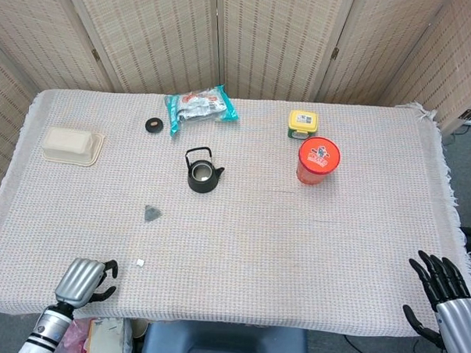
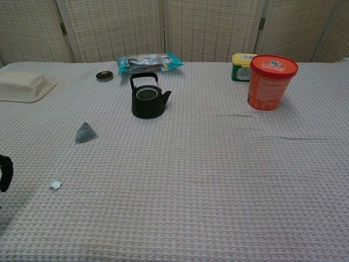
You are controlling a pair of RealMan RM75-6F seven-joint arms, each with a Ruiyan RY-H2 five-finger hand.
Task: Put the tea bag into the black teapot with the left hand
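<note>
Desk [image 1: 310,258] under a pale woven cloth, filling most of both views. Tea bag [image 1: 152,213] lying flat on the cloth left of centre in the head view — a small grey pyramid, untouched, with its thread trailing down-left to a white paper tag [image 1: 140,261]. In the chest view, same bag [image 2: 85,132] at middle left, tag [image 2: 55,185] below it.

Black teapot [image 1: 202,172] upright above and right of the bag, well apart from it, lid off, handle raised, spout pointing right. Lid [image 1: 153,125], a small black disc, lying up and to the left of the pot, just beside a teal snack packet [image 1: 200,107] near the top edge.

Left hand [image 1: 84,280] at the lower left corner of the head view, over the desk's near edge, holding nothing; fingers [image 1: 106,269] curled inward and down, close together. Only a dark sliver [image 2: 5,172] at the left border of the chest view. Well short of the tea bag, nearer the tag.

Right hand [image 1: 447,299] at the lower right corner, over the desk's edge — fingers [image 1: 435,270] spread apart, empty.

Elsewhere: cream tray [image 1: 71,146] at upper left, red tub [image 1: 317,160] right of centre, a yellow-lidded green box [image 1: 302,122] just behind it.
</note>
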